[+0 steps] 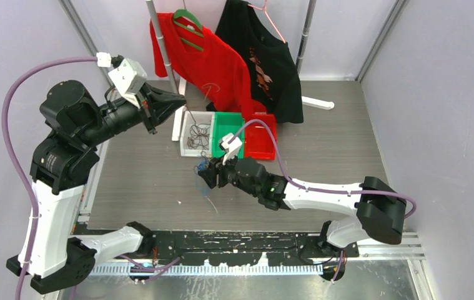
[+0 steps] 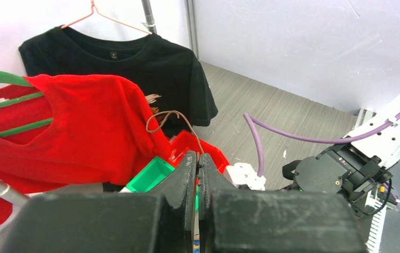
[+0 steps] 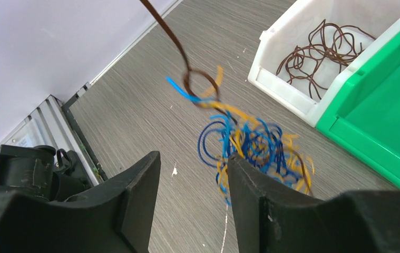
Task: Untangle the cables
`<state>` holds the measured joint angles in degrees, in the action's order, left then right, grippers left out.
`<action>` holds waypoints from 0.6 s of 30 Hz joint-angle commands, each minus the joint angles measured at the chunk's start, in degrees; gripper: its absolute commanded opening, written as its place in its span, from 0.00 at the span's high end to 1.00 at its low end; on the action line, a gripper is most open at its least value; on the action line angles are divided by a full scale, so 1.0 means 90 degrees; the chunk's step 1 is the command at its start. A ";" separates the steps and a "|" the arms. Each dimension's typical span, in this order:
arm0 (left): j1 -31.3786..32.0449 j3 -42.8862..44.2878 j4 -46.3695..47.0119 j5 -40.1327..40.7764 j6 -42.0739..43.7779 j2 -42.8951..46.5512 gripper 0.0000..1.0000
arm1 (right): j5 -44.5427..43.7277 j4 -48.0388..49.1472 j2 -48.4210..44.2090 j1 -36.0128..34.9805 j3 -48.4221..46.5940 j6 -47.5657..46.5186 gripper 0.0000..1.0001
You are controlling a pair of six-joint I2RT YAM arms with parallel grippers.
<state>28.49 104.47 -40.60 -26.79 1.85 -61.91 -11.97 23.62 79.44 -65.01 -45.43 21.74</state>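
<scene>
Left pincer (image 2: pixel 197 157) pinches the brown cable (image 3: pixel 172 39); right pincer (image 3: pixel 192 158) gapes, so pulling might just tighten the blue-yellow clump (image 3: pixel 255 139).

left gripper (image 2: pixel 198 156): raised high, jaws pressed closed | right gripper (image 3: pixel 193 158): low, jaws apart

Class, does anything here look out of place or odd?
Yes: one brown strand loops through the blue-and-yellow clump before the right pincer, while the other brown cables lie in the white bin.
</scene>
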 commanded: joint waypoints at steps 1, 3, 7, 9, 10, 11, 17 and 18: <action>-0.0002 0.0322 0.0014 -0.0355 -0.0134 -0.0034 1.00 | -0.0123 0.0458 -0.0040 0.0026 -0.0033 -0.0067 0.44; 0.0003 0.0338 -0.0036 -0.0391 -0.0086 -0.0045 1.00 | -0.0048 0.0395 -0.0152 0.0043 0.0021 -0.0056 0.44; -0.0001 0.0201 -0.0050 -0.0353 0.0019 0.0004 1.00 | -0.0025 0.0152 -0.0557 0.0108 0.0256 -0.0054 0.43; 0.0000 0.0154 -0.0050 -0.0407 0.0012 0.0018 1.00 | -0.0034 0.0123 -0.0762 0.0146 0.0335 -0.0108 0.40; 0.0003 0.0142 -0.0050 -0.0430 0.0003 0.0015 1.00 | 0.0001 0.0107 -0.0823 0.0150 0.0325 -0.0172 0.36; 0.0004 0.0134 -0.0050 -0.0448 0.0000 0.0014 1.00 | 0.0039 0.0082 -0.0873 0.0153 0.0275 -0.0231 0.32; 0.0000 0.0116 -0.0170 -0.0497 0.0080 -0.0008 1.00 | 0.0659 -0.0036 -0.0983 0.0153 -0.0382 -0.0641 0.24; 0.0001 0.0112 -0.0179 -0.0522 0.0071 -0.0005 1.00 | 0.0687 -0.0086 -0.0933 0.0153 -0.0538 -0.0698 0.23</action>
<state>28.49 105.14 -42.74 -29.76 1.98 -62.61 -9.37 21.12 72.38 -63.61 -43.81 19.05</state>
